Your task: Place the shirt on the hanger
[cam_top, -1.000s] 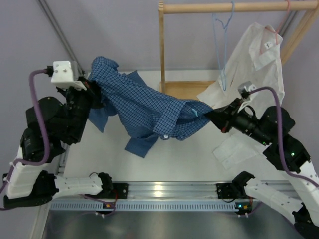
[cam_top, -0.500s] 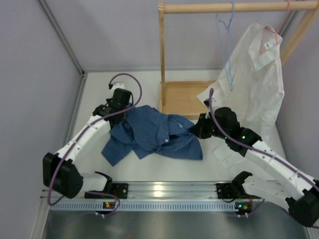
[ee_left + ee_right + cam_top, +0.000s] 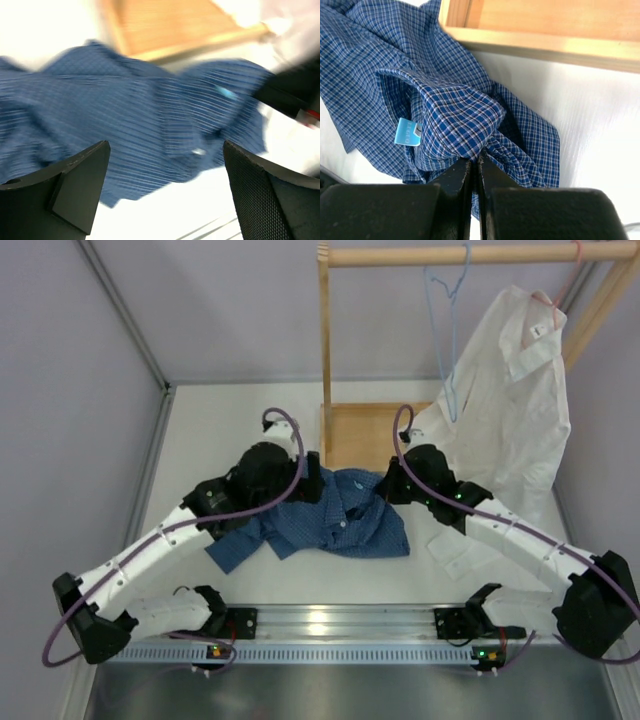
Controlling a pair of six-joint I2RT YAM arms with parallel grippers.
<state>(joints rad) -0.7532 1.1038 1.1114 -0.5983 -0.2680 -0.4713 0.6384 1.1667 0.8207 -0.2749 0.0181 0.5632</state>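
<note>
Down comes the shirt (image 3: pixel 335 520) — a second ago it hung stretched in the air between both arms, now it lies heaped just in front of the wooden rack base (image 3: pixel 365 435). Left gripper (image 3: pixel 165 145) has let go: jaws wide, hovering over the cloth, nothing between them. Right gripper (image 3: pixel 476 162) stays pinched tight on a fold at the heap's end nearest that base. Above the base the hanger (image 3: pixel 448 340) hangs bare — my read is a regrasp comes before any threading.
</note>
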